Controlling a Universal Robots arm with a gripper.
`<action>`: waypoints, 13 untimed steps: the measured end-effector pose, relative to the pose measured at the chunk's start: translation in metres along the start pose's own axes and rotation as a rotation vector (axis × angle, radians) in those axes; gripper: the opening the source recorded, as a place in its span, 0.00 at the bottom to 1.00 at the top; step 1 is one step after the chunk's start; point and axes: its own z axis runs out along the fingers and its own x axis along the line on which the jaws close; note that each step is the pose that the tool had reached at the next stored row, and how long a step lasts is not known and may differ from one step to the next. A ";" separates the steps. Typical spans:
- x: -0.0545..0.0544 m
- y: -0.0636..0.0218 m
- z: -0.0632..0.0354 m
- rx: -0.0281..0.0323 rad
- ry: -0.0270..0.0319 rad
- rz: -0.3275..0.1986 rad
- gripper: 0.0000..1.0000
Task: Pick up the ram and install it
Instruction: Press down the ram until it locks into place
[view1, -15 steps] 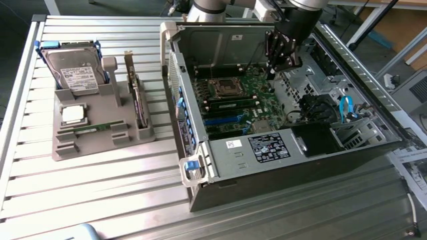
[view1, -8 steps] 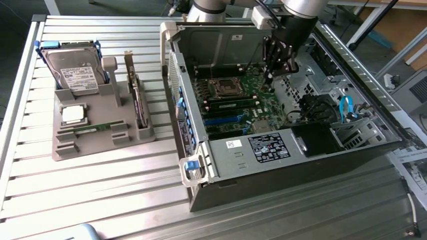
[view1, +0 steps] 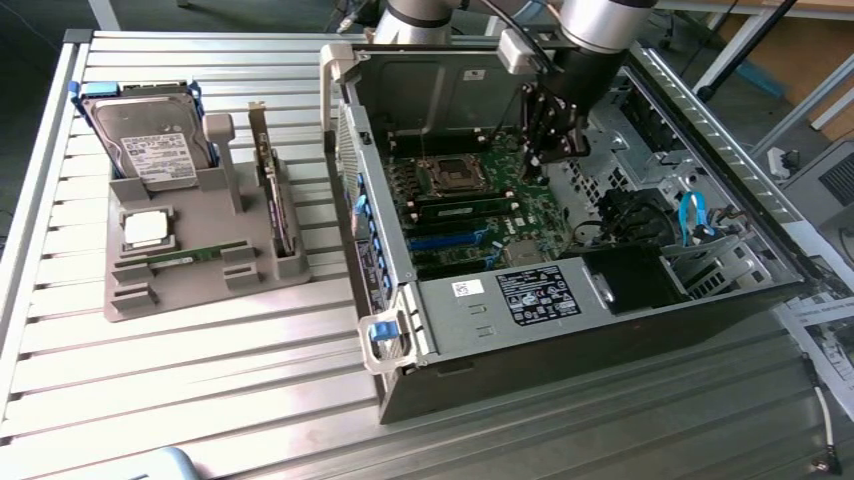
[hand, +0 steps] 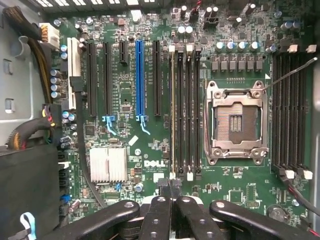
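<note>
Ram on grey holder

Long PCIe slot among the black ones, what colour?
Blue, clearest in the wrist view; its neighbours are black.

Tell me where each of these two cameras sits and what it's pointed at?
Exterior view: off the arm, above the slatted metal table, looking down at the open black computer case and grey parts tray; the robot's arm reaches into the case.
Wrist view: on the wrist, facing straight onto the green motherboard; the shut black fingers show.
Shared: the motherboard with its empty silver processor socket.
</note>
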 end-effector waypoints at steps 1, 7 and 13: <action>0.000 -0.0001 0.0019 0.0000 0.0000 0.000 0.11; -0.001 -0.0005 0.0128 0.0000 0.0000 0.000 0.11; -0.001 -0.0010 0.0238 0.0000 0.0000 0.000 0.11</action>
